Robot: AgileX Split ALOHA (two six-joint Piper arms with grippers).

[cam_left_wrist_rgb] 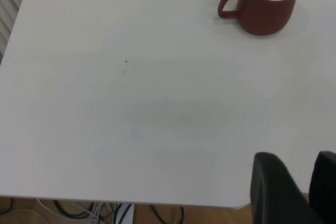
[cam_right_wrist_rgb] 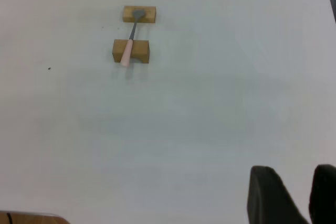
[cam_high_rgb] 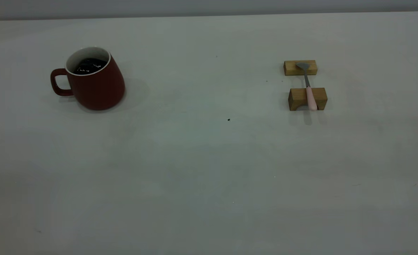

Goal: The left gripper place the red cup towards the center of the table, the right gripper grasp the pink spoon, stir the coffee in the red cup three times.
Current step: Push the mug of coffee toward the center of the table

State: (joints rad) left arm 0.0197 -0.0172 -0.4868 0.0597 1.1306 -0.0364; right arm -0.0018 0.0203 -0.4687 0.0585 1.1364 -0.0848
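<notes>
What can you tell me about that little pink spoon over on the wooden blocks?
The pink spoon is small and slim, with a pale pink handle, a thin grey neck and a grey bowl that looks like metal. It lies as a bridge across two tan wooden blocks: the bowl rests on the farther block, the handle on the nearer, notched block, its end sticking out a little past it. It sits on the right side of the off-white table, far from the red cup. No gripper touches it.

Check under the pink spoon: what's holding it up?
The pink spoon lies across two wooden blocks: its bowl on the far block, its handle on the near block. The table under the near block's arch notch is in shadow.
</notes>
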